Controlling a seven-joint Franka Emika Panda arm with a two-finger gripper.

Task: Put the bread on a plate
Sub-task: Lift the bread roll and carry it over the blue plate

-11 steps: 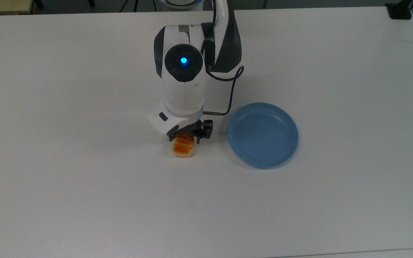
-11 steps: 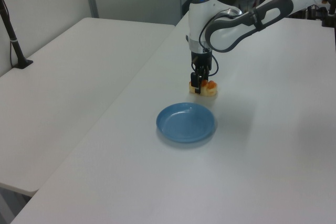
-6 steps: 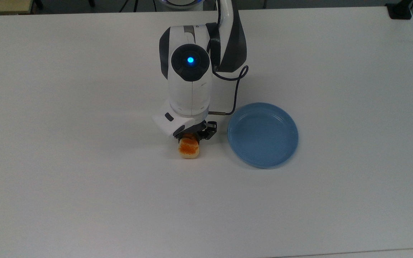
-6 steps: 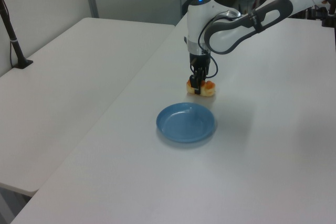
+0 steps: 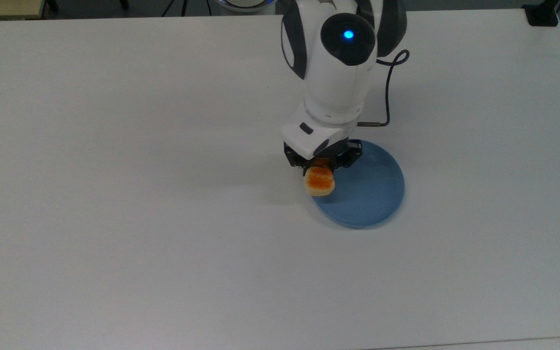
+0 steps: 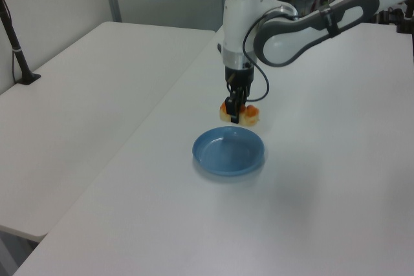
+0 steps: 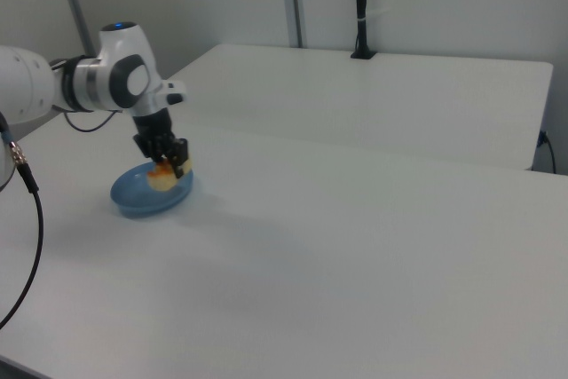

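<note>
I have the tool [image 5: 320,167] pinching the bread [image 5: 319,182], lifted clear of the worktop [image 5: 114,194] and hanging over the plate [image 5: 372,194] at its rim on the top view's left. The plate's centre lies toward the top view's right, so I judge a short carry that way before lowering. I can read no labels or writing.

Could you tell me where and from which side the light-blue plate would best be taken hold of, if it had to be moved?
Probably by its raised rim, from above, one finger inside the wall and one outside. The plate lies flat on the table, so nothing else offers an edge to pinch. I would pick the rim on the top view's right, away from the claw, which holds the bread over the opposite edge.
</note>
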